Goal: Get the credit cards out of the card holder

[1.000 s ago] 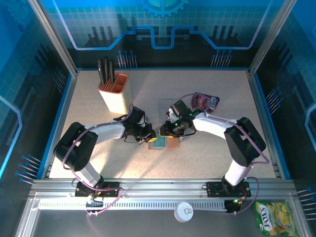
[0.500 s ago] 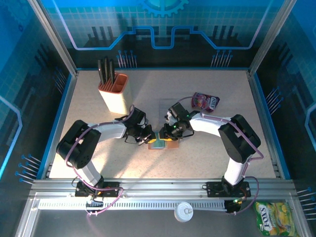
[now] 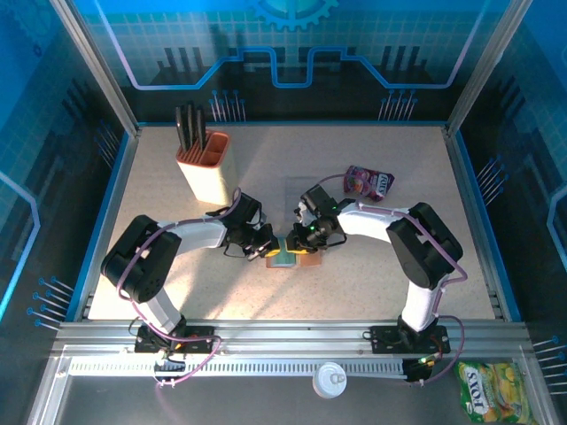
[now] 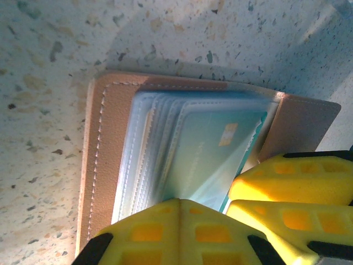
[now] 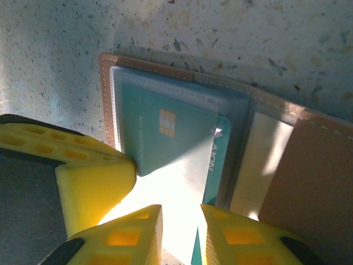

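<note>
top: wallet [image 3: 285, 258] lies mid-table between left gripper [image 3: 266, 249] and right gripper [image 3: 299, 241]; both too small to read.
left wrist: one pad [image 4: 176, 232] pins the wallet beside the teal card [image 4: 212, 157]; left's spread, cannot tell.
right wrist: right's fingers stand part open at the card's edge, glare hiding contact. a shallow grip could slip, or drag the wallet.

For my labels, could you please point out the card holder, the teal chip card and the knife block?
card holder [image 4: 102, 165]: left wrist view, leather edge.
teal chip card [image 5: 148, 141]: right wrist view, face beside chip.
knife block [image 3: 204, 180]: top external view, orange wall.
</note>
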